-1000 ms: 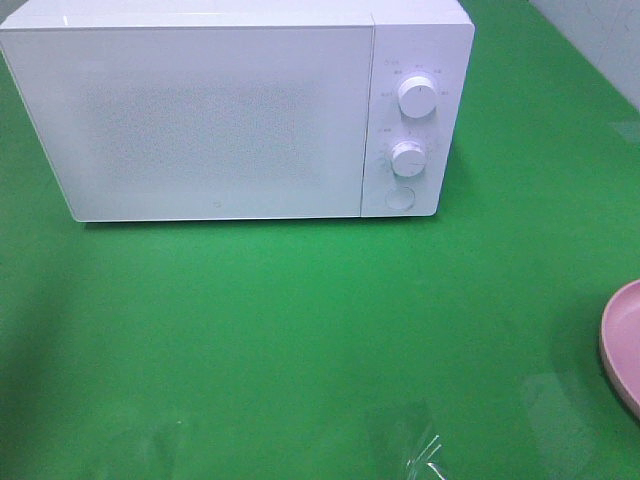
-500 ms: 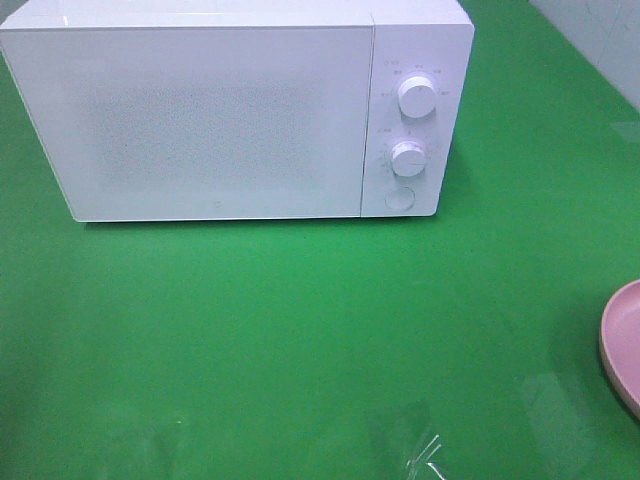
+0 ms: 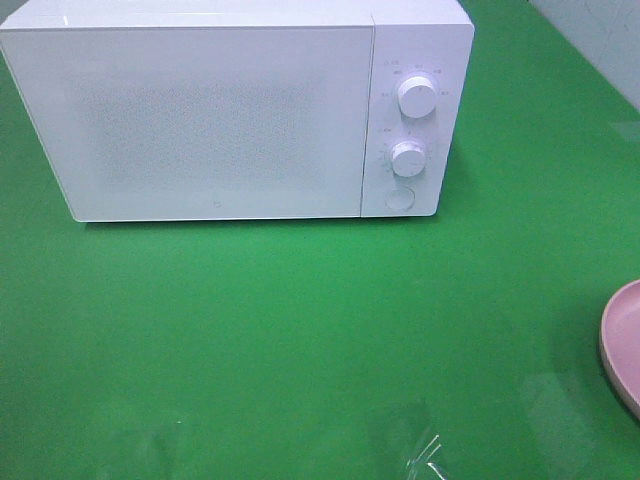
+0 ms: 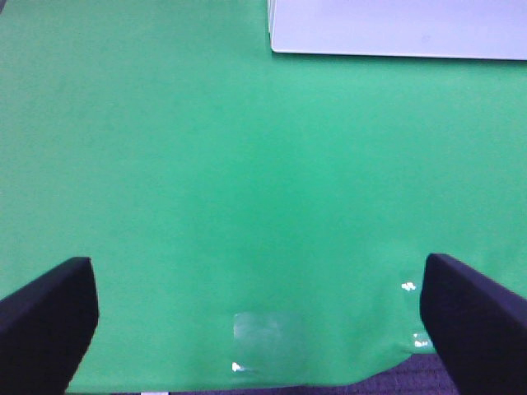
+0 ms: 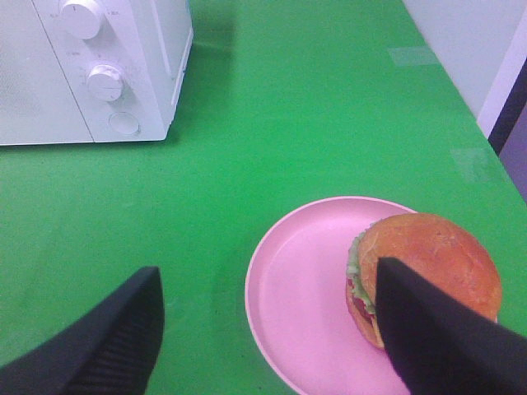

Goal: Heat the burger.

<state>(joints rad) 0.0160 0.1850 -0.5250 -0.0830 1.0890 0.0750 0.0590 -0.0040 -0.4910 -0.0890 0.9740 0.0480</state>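
The burger [image 5: 432, 259] has a golden-brown bun with lettuce and tomato at its edge, and it sits on the right part of a round pink plate [image 5: 300, 284]. Only the plate's edge [image 3: 625, 345] shows in the exterior high view, at the right border, and the burger is out of that view. My right gripper [image 5: 268, 276] hangs open above the plate, with one finger [image 5: 436, 329] in front of the burger's near side and nothing between the jaws. My left gripper [image 4: 257, 267] is wide open over bare green cloth. The white microwave [image 3: 200, 110] stands at the back with its door closed.
The microwave has two knobs [image 3: 417, 97] and a round button [image 3: 400, 198] on its right panel. Its lower corner [image 4: 395, 29] shows in the left wrist view. The green cloth's front edge [image 4: 272, 383] lies close under the left gripper. A pale wall [image 5: 461, 41] borders the table on the right.
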